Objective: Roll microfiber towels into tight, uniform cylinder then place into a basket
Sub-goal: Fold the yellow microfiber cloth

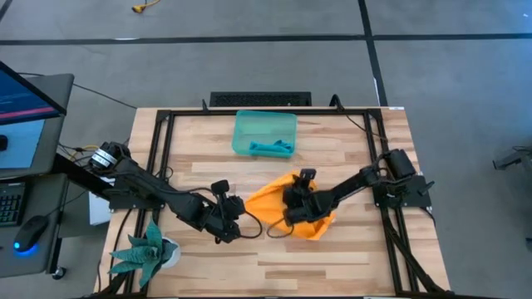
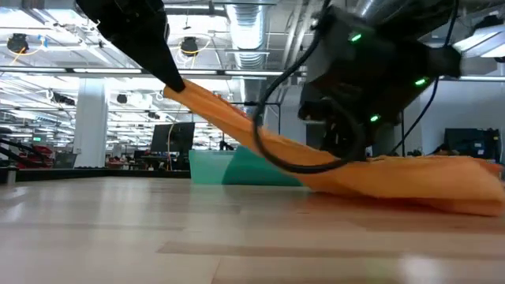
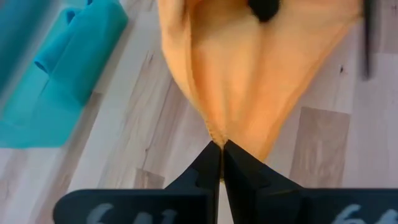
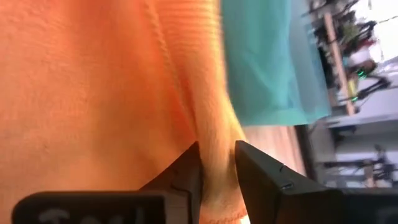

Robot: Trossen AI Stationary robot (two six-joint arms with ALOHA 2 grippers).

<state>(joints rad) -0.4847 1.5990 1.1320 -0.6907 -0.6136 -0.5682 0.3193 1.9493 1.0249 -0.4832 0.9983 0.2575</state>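
Note:
The orange-yellow towel (image 1: 303, 218) lies crumpled on the table's middle, its right part flat on the wood (image 2: 442, 183). My left gripper (image 1: 239, 216) is shut on its left corner, which is raised off the table. My right gripper (image 1: 294, 208) is closing on a ridge of the same towel near its middle. The teal-green basket (image 1: 241, 133) stands at the far middle, with the teal-blue towel (image 1: 272, 149) lying rolled inside it. My left gripper pinches the orange towel's left corner (image 3: 216, 132) between its two fingertips, coming down at a slant from the table's left. The corner is lifted, and the cloth runs taut and slanting down from it (image 2: 221, 110) to the part on the table. My right gripper is closing on a raised fold of the orange towel (image 4: 216, 134) between its two fingers, several layers thick. The fingers come from the table's right, slanting down. The cloth around the fold rests on the table.
A green spiky plant in a white pot (image 1: 148, 249) stands at the near left corner. A black cable (image 1: 274, 228) loops in the air between the grippers. Bare wood lies along the near edge (image 1: 332, 266).

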